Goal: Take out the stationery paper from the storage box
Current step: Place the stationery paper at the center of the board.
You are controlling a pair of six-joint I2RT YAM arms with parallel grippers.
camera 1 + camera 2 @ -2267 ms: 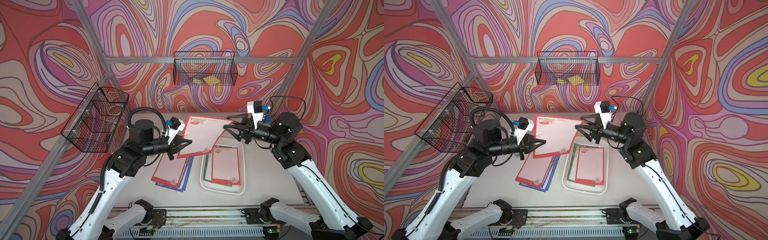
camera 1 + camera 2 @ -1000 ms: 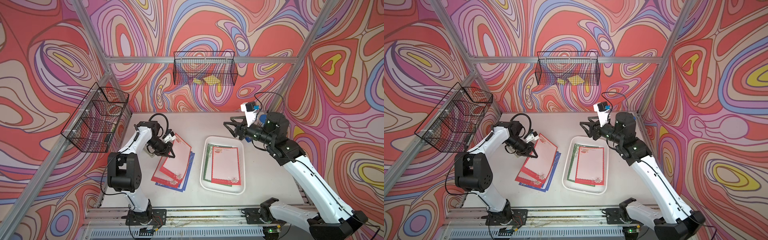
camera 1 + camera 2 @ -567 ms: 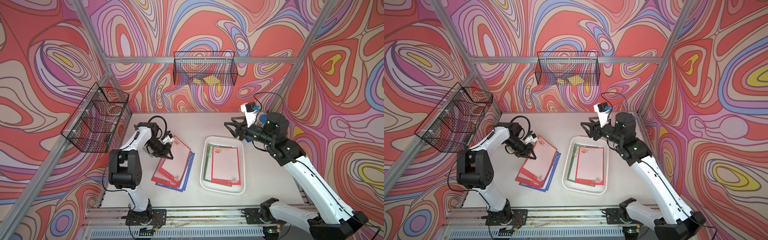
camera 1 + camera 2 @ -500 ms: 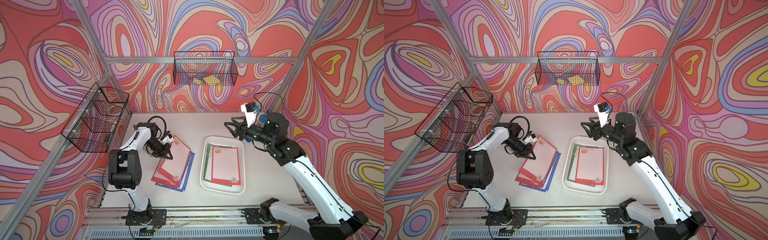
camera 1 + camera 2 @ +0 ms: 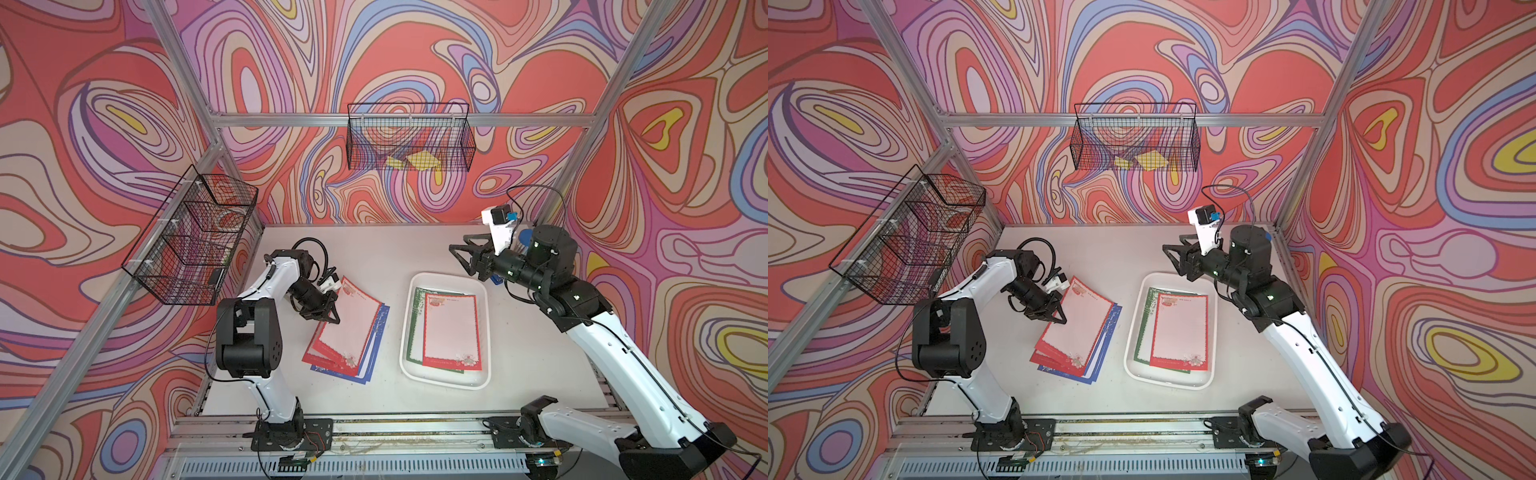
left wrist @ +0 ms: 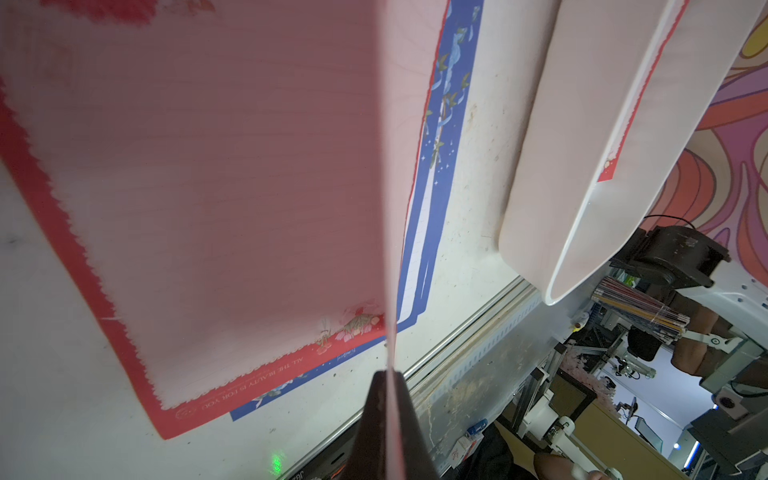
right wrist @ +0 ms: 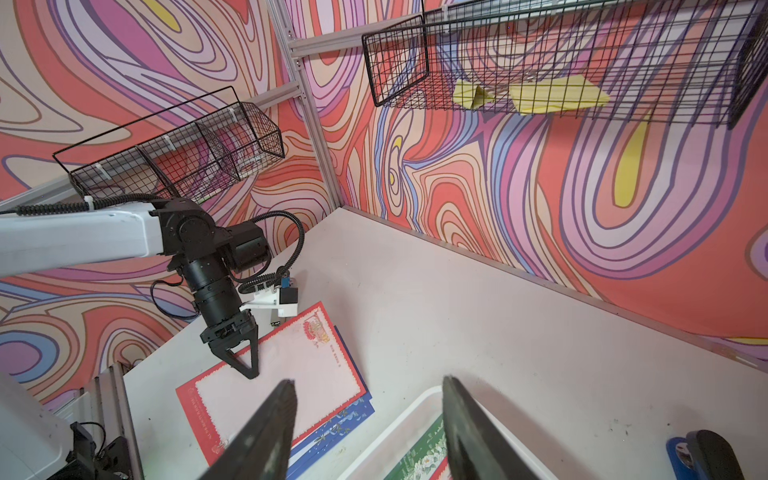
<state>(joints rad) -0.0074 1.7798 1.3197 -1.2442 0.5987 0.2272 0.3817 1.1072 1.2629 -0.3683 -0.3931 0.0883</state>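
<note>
Behind storage box (image 5: 449,277), wire basket (image 5: 409,137).

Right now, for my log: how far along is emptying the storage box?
Done: a pile of sheets lies on the table beside the storage box. In hand: left gripper shut on a red-bordered sheet atop it. Left: a second red sheet and a green sheet in the box; right gripper open.
</note>
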